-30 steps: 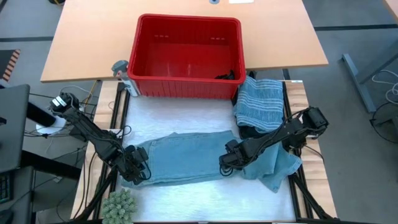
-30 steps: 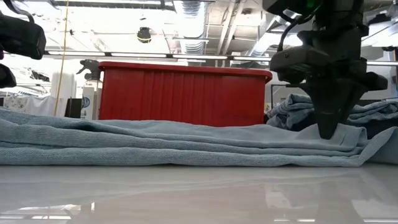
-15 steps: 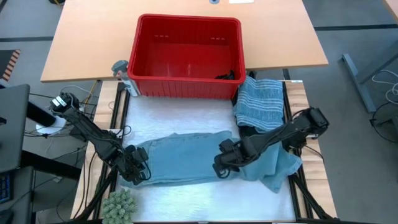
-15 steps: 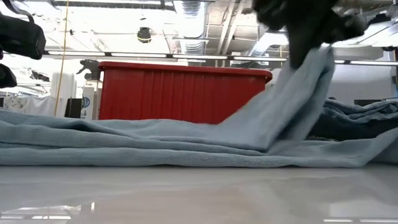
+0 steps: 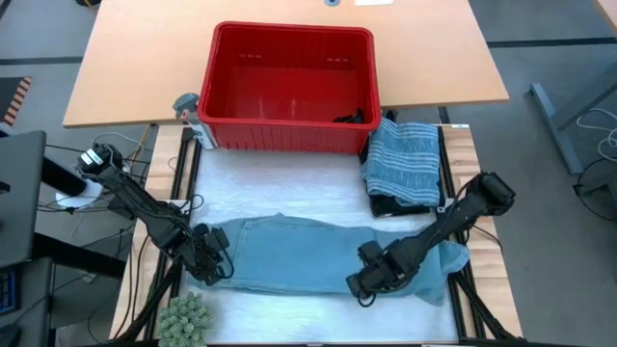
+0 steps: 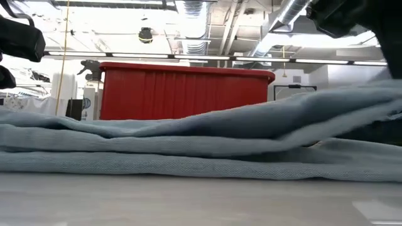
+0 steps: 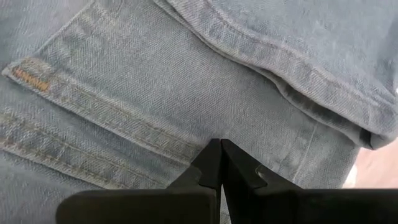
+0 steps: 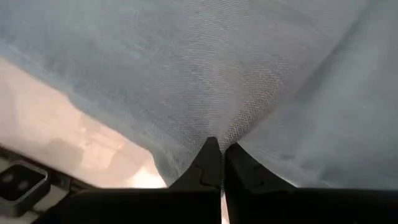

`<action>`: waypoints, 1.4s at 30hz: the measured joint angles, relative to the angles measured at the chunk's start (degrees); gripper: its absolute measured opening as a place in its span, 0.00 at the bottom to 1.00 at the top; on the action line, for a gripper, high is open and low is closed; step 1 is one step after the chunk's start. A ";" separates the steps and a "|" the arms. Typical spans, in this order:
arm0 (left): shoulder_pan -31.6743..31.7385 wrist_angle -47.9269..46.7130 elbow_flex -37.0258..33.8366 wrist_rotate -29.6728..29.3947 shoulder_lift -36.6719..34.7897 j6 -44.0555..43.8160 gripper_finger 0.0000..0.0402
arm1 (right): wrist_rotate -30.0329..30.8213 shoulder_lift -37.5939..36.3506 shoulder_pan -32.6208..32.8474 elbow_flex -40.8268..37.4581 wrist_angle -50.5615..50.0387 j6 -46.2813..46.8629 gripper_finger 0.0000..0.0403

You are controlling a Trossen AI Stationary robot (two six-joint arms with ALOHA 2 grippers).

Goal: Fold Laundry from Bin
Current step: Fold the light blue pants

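Note:
A light blue pair of jeans (image 5: 289,253) from the laundry lies lengthwise across the white table top. My left gripper (image 5: 214,265) is shut at its left end, beside a stitched pocket (image 7: 81,106). My right gripper (image 5: 371,281) is shut on the jeans right of their middle, near the table's front edge. There the cloth rises off the table (image 6: 352,103). The red bin (image 5: 289,87) stands at the far side with a dark scrap of cloth (image 5: 355,117) in its right corner. A striped grey-blue garment (image 5: 403,159) lies folded on a dark one (image 5: 390,204) at the far right. My left gripper sets its shut fingertips (image 7: 221,149) down on the denim just below the pocket seam (image 7: 155,140), coming from above. The jeans lie flat on the table there. Whether any cloth is caught between the tips, I cannot tell. My right gripper pinches the light blue cloth (image 8: 217,134) between its two fingertips, coming from above and pointing down. The cloth puckers toward the tips and is lifted off the table there. Its left part rests on the table. One layer or several, I cannot tell.
A green spiky ball (image 5: 183,318) sits at the near left corner. A grey spray bottle (image 5: 188,111) stands by the bin's left front corner. Bare white table shows between the bin and the jeans (image 5: 280,183).
My right gripper has risen and swung toward the table's near edge and a little right, still shut on the jeans. The cloth it holds was lifted and drawn over toward the near edge, so the jeans' right part now lies nearer that edge. Their left end has stayed put.

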 joint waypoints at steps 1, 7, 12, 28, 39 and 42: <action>0.00 -0.09 0.00 -0.01 0.00 -0.01 0.00 | 0.00 0.00 0.36 -1.02 2.07 0.03 0.05; 0.00 -0.26 0.00 -0.02 0.00 0.04 0.00 | -0.39 0.07 0.80 -5.90 10.76 0.16 0.05; -0.01 -0.53 0.00 0.15 0.00 -0.05 0.00 | -2.48 0.13 0.75 -9.95 18.11 -0.91 0.06; 0.00 -3.39 3.60 -2.67 -3.36 -1.83 0.00 | 4.01 -0.61 1.48 -10.00 13.86 -4.06 0.53; 2.76 7.98 10.45 -22.03 -7.56 3.31 0.00 | 6.97 -0.87 4.11 -3.89 -2.90 0.17 0.54; 4.62 8.07 10.40 -19.99 -4.29 4.60 0.00 | 1.00 -0.87 5.13 -3.90 -6.09 5.69 0.54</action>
